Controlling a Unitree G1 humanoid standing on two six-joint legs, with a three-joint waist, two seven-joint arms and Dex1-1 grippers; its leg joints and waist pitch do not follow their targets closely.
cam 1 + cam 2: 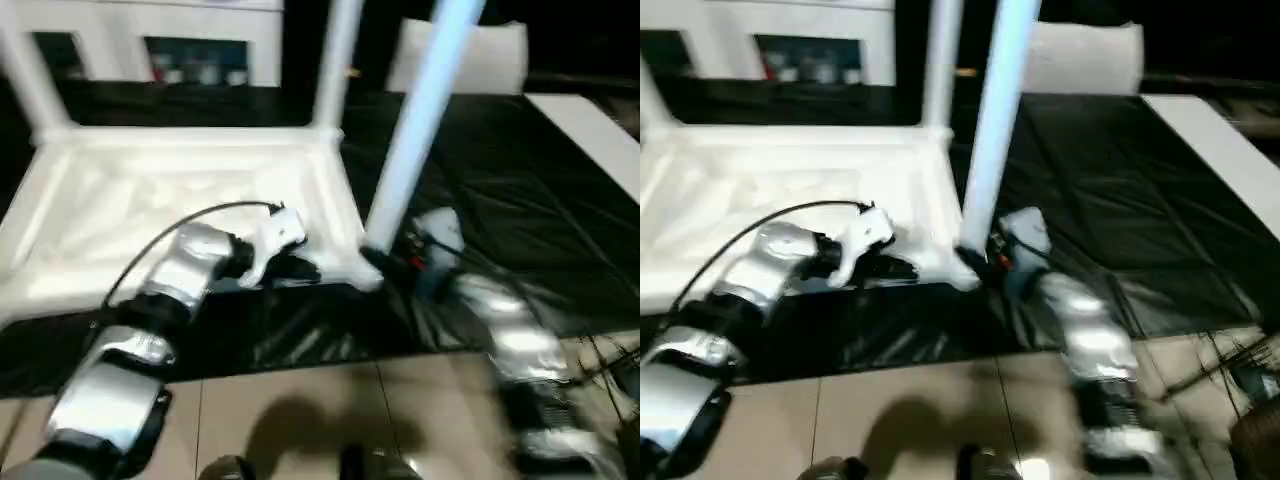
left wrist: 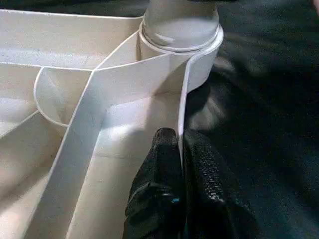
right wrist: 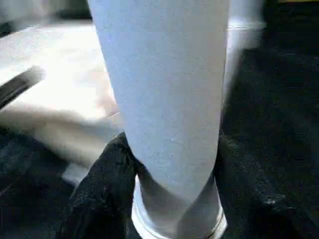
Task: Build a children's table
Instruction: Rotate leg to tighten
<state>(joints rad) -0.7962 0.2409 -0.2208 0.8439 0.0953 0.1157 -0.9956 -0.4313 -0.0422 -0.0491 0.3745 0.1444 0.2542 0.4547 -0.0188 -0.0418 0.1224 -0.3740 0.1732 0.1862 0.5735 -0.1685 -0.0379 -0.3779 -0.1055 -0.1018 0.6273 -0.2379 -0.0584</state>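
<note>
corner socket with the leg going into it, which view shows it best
The left wrist view: the corner socket and the leg seated in it show close up. The right wrist view catches its rim under the right gripper; the eye views show it small.

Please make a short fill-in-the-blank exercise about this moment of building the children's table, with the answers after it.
1. The left gripper is shut on the thin ____ of the tabletop.
2. The right gripper has a finger on each side of a white ____.
3. That leg stands in a round corner ____.
4. The tabletop lies on a ____ sheet.

Answers: rim; leg; socket; black
</note>
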